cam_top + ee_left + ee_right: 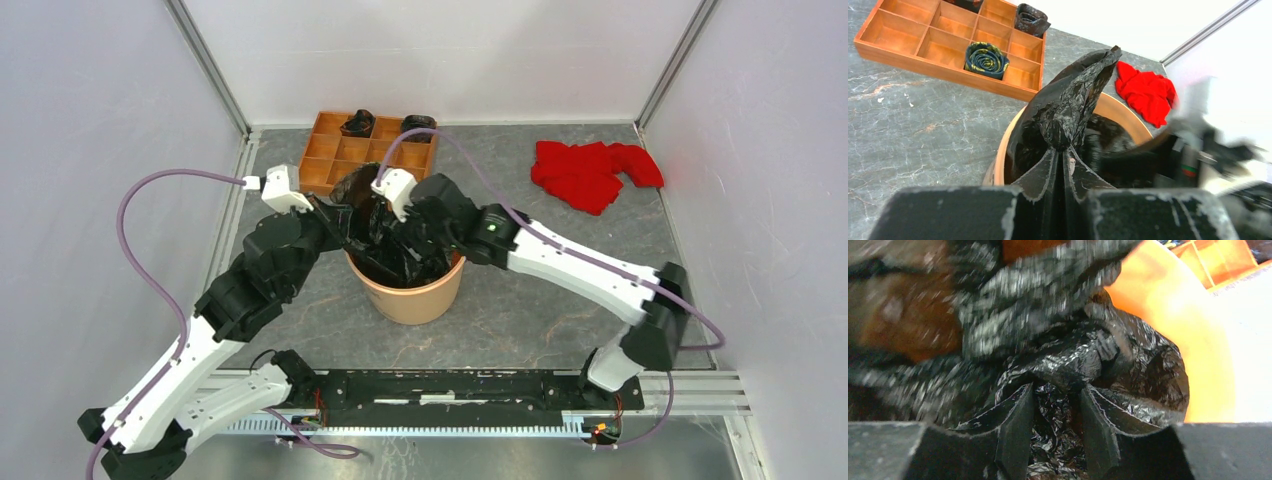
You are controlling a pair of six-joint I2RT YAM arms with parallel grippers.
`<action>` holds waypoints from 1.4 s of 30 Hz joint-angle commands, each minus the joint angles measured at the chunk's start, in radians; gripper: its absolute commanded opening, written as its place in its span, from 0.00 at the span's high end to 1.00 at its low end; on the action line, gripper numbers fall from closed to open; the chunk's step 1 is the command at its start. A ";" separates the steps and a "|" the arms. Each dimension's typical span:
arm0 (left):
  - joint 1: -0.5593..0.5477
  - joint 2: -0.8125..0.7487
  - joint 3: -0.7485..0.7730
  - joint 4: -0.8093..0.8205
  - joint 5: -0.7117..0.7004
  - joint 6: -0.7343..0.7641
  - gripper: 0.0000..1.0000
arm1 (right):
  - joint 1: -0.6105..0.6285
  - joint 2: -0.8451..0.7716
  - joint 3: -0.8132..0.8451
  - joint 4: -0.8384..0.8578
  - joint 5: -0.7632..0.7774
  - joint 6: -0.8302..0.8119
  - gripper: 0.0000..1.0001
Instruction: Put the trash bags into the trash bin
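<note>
Black plastic film of the trash bag (1068, 95) sits partly inside the trash bin (1122, 111), a round peach-orange bucket in the middle of the table. One fold of the bag rises in a crumpled peak above the rim. The rest lies bunched against the inner wall and bottom.

The left gripper (1064, 159) has its jaws closed tight on the base of that peak, holding it up at the left side of the bin. The right gripper (1055, 415) points down into the bucket. Its fingers (1015, 430) stand partway apart over the crinkled film, with no clear hold on it.

The step in hand appears to be seating and spreading the bag inside the bin. The next move likely calls for lowering or releasing the raised fold so that all the film drops below the rim.

Both arms reach forward from the near edge with elbows bent outward, and their wrists meet over the bucket. Behind it stand a wooden tray (898, 30) and a red cloth (1145, 92), well apart.
</note>
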State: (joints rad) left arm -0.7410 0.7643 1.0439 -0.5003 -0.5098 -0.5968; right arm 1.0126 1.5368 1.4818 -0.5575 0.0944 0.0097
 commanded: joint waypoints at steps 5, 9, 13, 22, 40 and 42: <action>0.000 -0.037 0.014 0.005 0.013 0.048 0.89 | 0.003 0.121 -0.081 0.149 0.131 0.126 0.60; 0.000 -0.030 0.001 0.021 0.026 0.050 0.90 | 0.002 0.014 -0.149 0.180 0.158 0.132 0.53; 0.000 -0.024 0.023 0.036 0.038 0.069 0.92 | 0.003 -0.124 -0.137 0.140 0.200 0.104 0.41; -0.001 -0.046 0.058 0.040 0.044 0.078 0.92 | -0.001 -0.264 -0.210 0.331 0.163 0.225 0.10; 0.000 -0.044 0.077 -0.015 0.023 0.043 0.88 | -0.013 -0.083 -0.049 0.377 0.303 0.280 1.00; 0.000 -0.030 0.073 -0.047 0.016 0.035 0.87 | -0.091 -0.076 0.056 0.248 0.190 0.227 1.00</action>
State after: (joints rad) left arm -0.7410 0.7151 1.0855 -0.5079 -0.4660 -0.5564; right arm 1.0050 1.4967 1.3483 -0.1589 0.2939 0.3405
